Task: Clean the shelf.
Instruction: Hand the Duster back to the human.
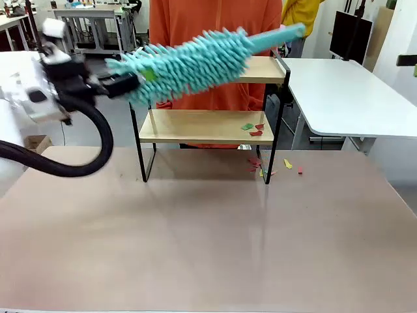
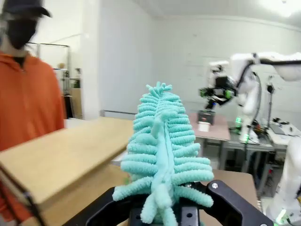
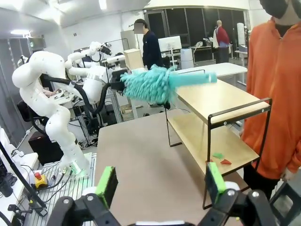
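On the left of the front view we see the left gripper point(image 1: 127, 83), its jaws clamped tight on one end of a fluffy teal duster point(image 1: 195, 62). The duster slants up to the right, its bristled head in front of the left part of the top board and its smooth bare end point(image 1: 277, 36) above the right rail. Whether the bristles touch the wood we cannot tell.

In the middle, at the far edge of the brown table point(image 1: 195, 241), stands the shelf point(image 1: 208, 127). A few red and green scraps point(image 1: 253, 129) lie on the right end of its lower board, and more scraps point(image 1: 270, 167) lie on the table beside its right legs. A person in an orange top point(image 1: 215, 19) stands just behind it.

In the right wrist view, the right gripper point(image 3: 160, 186) hangs with its green-padded jaws spread wide and empty, well apart from the shelf.
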You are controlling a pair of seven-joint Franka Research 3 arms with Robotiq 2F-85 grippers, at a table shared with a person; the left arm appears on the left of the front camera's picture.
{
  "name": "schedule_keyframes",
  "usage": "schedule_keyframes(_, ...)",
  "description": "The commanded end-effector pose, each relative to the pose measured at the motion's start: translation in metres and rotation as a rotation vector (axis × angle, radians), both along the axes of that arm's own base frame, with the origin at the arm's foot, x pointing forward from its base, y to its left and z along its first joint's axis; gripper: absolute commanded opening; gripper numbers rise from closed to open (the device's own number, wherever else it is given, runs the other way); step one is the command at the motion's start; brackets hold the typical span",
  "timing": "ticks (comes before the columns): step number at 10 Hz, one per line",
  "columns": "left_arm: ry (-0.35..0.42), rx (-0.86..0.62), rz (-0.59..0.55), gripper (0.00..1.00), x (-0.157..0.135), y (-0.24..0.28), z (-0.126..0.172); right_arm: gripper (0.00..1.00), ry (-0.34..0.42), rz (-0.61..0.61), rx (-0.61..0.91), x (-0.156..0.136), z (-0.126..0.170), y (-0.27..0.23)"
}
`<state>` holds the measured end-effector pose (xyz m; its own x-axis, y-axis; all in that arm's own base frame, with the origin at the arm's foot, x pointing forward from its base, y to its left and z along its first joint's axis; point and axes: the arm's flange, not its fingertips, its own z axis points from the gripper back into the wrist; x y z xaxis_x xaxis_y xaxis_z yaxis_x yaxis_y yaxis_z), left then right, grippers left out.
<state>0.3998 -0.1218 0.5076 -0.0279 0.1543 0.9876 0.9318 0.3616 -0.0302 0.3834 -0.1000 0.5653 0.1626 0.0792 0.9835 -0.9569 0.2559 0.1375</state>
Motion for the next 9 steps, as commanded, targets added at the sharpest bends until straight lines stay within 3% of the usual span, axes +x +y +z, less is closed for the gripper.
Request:
schedule_keyframes(1, -0.017, -0.006, 0.157, 0.17, -0.010, 0.027, 0.024, 1.00, -0.017, -0.001, 0.004, -0.002, 0.002, 0.001)
schedule_keyframes(4, -0.033, -0.006, 0.480, 0.17, -0.017, 0.094, 0.051, 1.00, -0.017, -0.001, 0.004, -0.002, 0.002, 0.001)
schedule_keyframes(7, -0.033, 0.054, 0.814, 0.17, -0.030, 0.136, 0.047, 1.00, -0.017, -0.001, 0.004, -0.002, 0.002, 0.001)
schedule_keyframes(9, -0.027, 0.128, 0.963, 0.17, -0.033, 0.144, 0.039, 1.00, -0.017, -0.001, 0.004, -0.002, 0.002, 0.001)
